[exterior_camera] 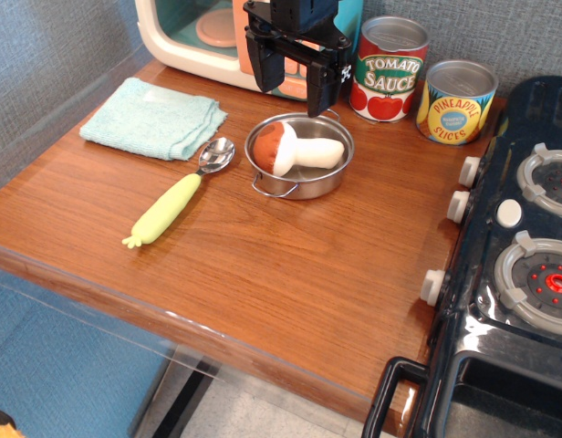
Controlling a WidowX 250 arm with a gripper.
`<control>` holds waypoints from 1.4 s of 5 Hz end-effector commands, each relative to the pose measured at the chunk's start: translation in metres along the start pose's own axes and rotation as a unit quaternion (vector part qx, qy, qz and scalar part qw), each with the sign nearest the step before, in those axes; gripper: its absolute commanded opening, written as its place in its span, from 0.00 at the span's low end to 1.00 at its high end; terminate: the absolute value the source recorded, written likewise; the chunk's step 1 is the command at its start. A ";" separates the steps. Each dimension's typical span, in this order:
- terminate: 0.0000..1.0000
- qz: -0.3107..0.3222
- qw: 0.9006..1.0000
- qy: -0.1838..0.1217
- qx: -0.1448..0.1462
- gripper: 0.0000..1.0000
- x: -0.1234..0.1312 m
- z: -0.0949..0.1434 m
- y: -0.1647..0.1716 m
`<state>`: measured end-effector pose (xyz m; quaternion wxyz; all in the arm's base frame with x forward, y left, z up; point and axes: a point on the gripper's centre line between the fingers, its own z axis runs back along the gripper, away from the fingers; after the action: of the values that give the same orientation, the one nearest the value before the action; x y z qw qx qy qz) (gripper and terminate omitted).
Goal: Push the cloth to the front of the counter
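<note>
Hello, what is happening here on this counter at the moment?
A single robot arm hangs over the back of the counter, its gripper open and holding nothing, just behind the steel pot with a toy mushroom inside. The mint-green cloth lies untouched at the back left corner, beside a spoon with a yellow-green handle. It is not yet pushed to the front edge.

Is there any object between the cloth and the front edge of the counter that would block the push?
Nothing visible does. The counter is bare wood straight ahead of the cloth. The spoon lies beside that path, right of it.
</note>
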<state>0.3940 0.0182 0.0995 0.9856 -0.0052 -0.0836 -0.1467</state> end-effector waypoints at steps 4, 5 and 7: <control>0.00 0.093 0.995 0.021 0.028 1.00 -0.020 -0.005 0.081; 0.00 0.134 0.990 0.026 0.036 1.00 -0.034 -0.013 0.111; 0.00 0.175 0.983 0.031 0.041 1.00 -0.049 -0.020 0.147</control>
<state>0.3933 0.1674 0.0485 0.9991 0.0116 -0.0276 0.0289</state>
